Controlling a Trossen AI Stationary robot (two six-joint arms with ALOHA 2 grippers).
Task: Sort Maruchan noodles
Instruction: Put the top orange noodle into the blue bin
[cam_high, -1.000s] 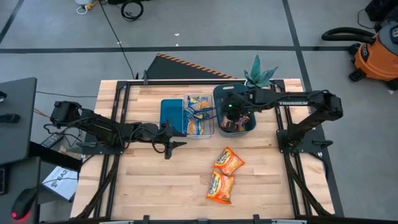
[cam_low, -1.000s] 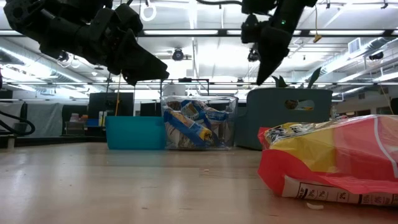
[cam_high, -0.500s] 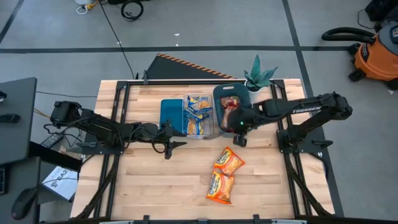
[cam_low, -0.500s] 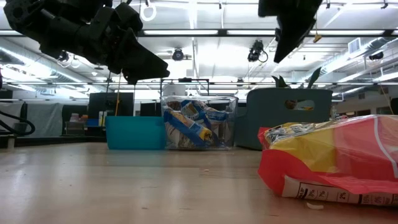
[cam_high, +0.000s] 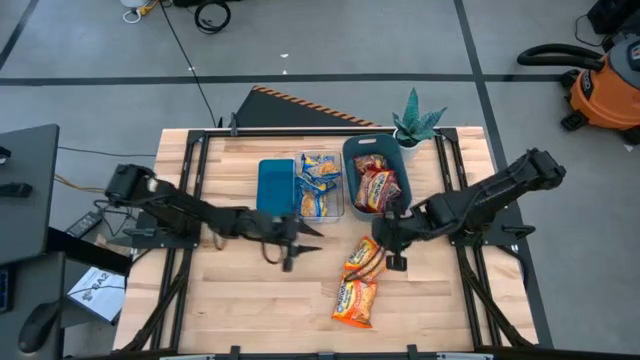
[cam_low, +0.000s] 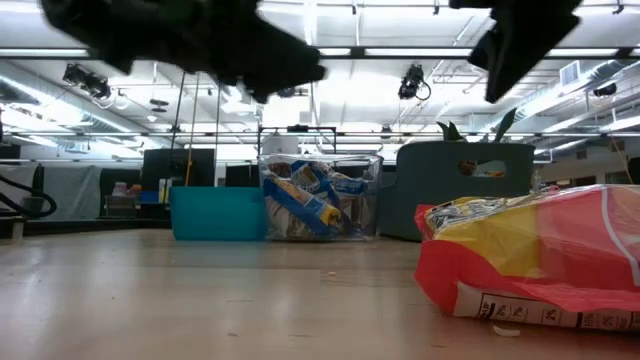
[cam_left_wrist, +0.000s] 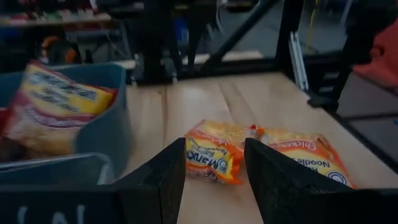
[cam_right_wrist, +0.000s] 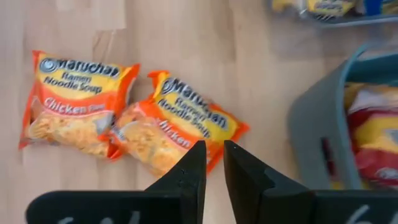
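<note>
Teal bin (cam_high: 275, 186) sits empty on the left, so the left gripper (cam_high: 308, 232), fingers apart and holding nothing, reaches toward the two orange packets (cam_high: 363, 260) on the wood. Above them hovers the right gripper (cam_high: 383, 236), fingers nearly together, empty.

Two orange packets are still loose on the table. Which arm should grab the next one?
Probably the right. The right gripper hovers empty at the nearer orange packet, fingers narrowly apart. The left gripper is open but farther off, beside the clear bin.
</note>
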